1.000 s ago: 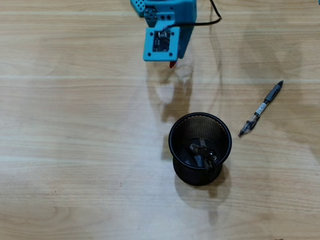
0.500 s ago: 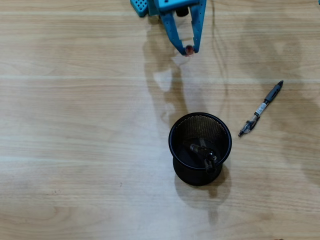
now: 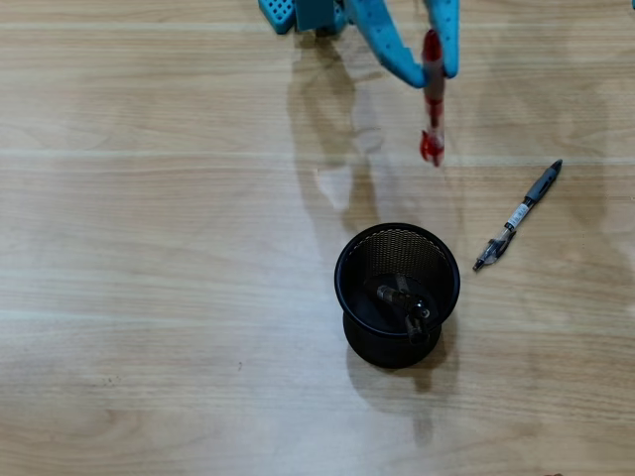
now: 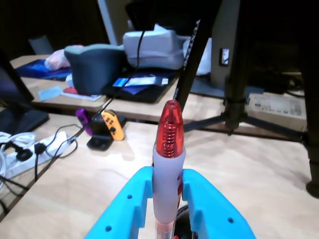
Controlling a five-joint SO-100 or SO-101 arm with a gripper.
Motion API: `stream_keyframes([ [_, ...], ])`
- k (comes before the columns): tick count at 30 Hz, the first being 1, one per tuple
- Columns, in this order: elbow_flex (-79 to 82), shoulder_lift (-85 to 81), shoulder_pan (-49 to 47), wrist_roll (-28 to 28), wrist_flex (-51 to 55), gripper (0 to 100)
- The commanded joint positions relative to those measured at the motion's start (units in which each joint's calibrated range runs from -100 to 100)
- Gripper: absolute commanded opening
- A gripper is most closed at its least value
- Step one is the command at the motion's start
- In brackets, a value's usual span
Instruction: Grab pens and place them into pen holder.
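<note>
- Holder (image 3: 349, 260) standing upright low in the overhead view, left of the other items named here, open mouth up, at least two dark pens (image 3: 401, 301) already lying inside on the bottom.
- Gripper (image 3: 429, 71) at the top edge of the overhead view, up and a little right of the holder, well apart from it; blue fingers (image 4: 124, 209) clamped narrow on the red pen (image 3: 431, 97).
- Red pen gripped near one end, its free length running down the overhead view toward the holder, long axis nearly straight up-and-down in that picture with a slight tilt; red tip end clear of the table surface as far as can be judged.
- In the wrist view, red pen (image 4: 167, 164) seated between both fingers, sticking out straight ahead beyond the fingertips.
- Coming move, by judgement: carry down the overhead view and slightly left until the free end hangs over the holder's mouth, then release; holder lies roughly along the pen's own axis.
- Black pen (image 3: 518, 215) lying loose on the table right of the holder, slanted, upper end to the right, not yet collected.
</note>
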Motion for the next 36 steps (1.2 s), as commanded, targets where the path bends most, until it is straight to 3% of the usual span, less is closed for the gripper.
stream_keyframes([
  [1,-9.49,3.03,0.79,0.56,-1.56,2],
  [10,-14.45,8.49,3.42,2.80,-1.56,2],
  [36,-11.21,25.03,5.60,2.70,-1.56,2],
])
